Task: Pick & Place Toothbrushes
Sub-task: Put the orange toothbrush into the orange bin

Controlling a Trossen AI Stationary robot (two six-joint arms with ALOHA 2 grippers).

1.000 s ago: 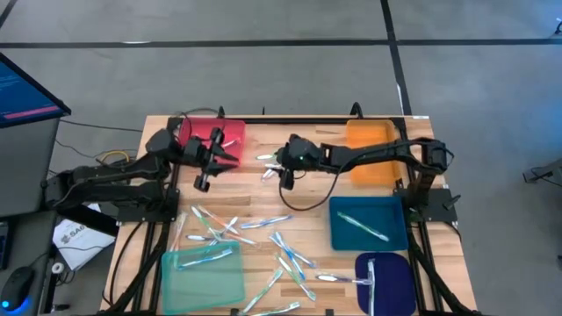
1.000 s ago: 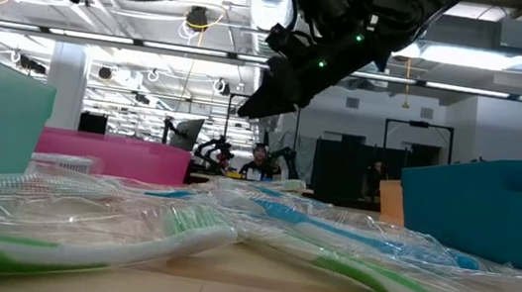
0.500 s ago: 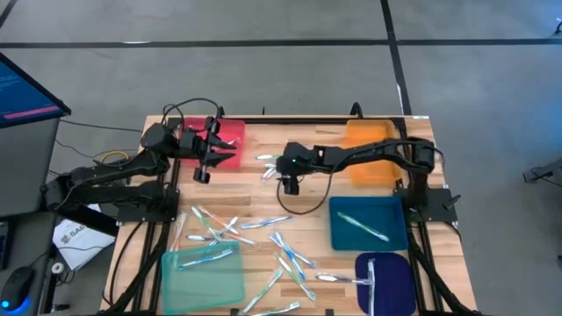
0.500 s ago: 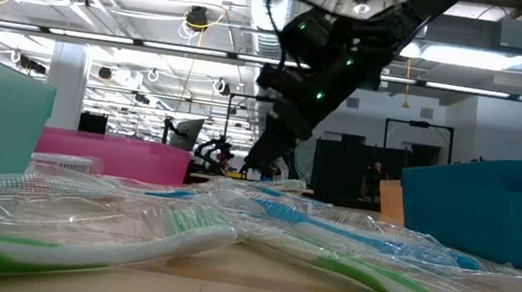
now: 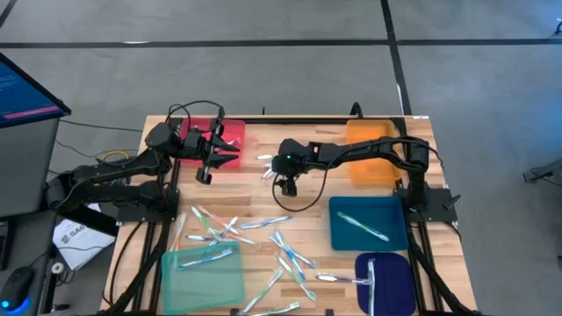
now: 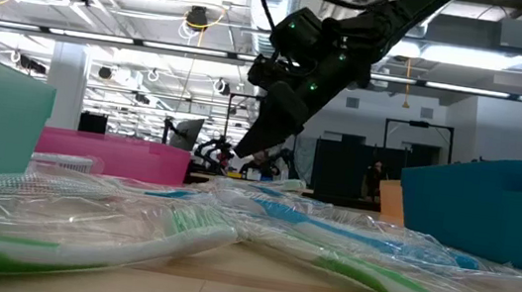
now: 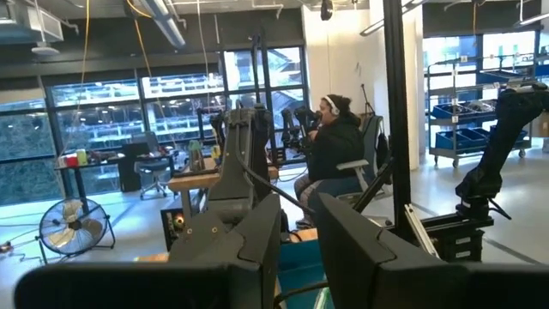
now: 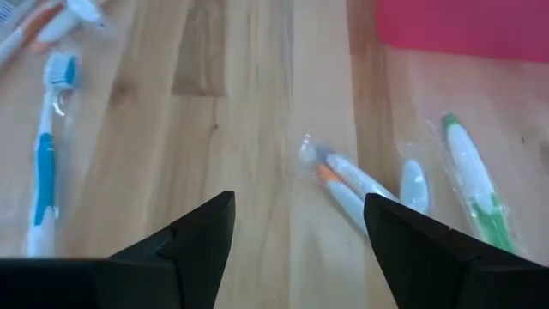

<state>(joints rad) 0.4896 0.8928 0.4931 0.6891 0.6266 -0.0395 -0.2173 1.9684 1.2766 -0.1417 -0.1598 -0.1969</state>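
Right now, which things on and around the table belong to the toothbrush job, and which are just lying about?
Job:
- loose toothbrushes on the wood
- right gripper, open over two wrapped brushes
- left gripper above the pink tray
- teal tray, blue tray, navy tray, orange tray

Lying about:
- monitor
- black cables

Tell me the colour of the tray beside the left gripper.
Pink-red: the tray by the left gripper shows best in the high view.

pink tray; orange tray; teal tray; navy tray
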